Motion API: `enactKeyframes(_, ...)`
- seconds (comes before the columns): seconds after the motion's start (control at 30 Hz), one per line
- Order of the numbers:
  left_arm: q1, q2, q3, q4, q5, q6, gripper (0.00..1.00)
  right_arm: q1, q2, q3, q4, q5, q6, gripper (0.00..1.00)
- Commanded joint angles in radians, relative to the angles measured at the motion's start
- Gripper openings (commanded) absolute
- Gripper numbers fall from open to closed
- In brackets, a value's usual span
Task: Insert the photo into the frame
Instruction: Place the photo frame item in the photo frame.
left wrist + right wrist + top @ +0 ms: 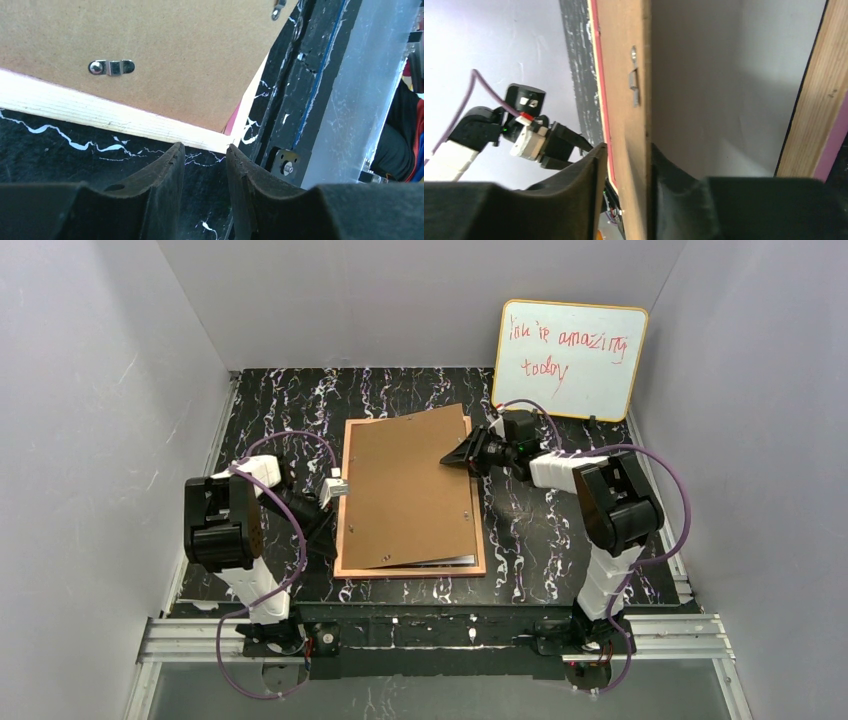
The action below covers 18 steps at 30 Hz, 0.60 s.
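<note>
The frame is lying face down in the middle of the black marbled table, so you mostly see its orange-tan reverse. From the left wrist view the rim looks like pale bare wood, with a bit of pink showing at the corner. The brown backing board sits on top of it, a bit skewed, and small metal turn clips are screwed to it.

The right gripper has its 2 fingers clamped on the board's right edge, and the board is tilted up on that side. Under the lifted board, the right wrist view shows the photo lying inside the frame's recess with its plain white back up. The picture side isn't visible. A thin sliver also peeks out under the board's near edge in the top view.

The left gripper is down low, just beside the frame's left edge. Its jaws are slightly apart with nothing between them.

A whiteboard with red writing leans against the back wall.
</note>
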Motion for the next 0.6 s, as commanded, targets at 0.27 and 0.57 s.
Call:
enactKeyframes(0.27, 0.005, -0.060, 0.136, 0.053, 0.045, -0.190, 0.42, 0.086, -0.009, 0.194, -0.478, 0.249, -0.223, 0.67)
enactKeyframes(0.57, 0.016, -0.091, 0.131, 0.130, -0.010, -0.254, 0.42, 0.108, -0.019, 0.297, -0.639, 0.361, -0.283, 0.99)
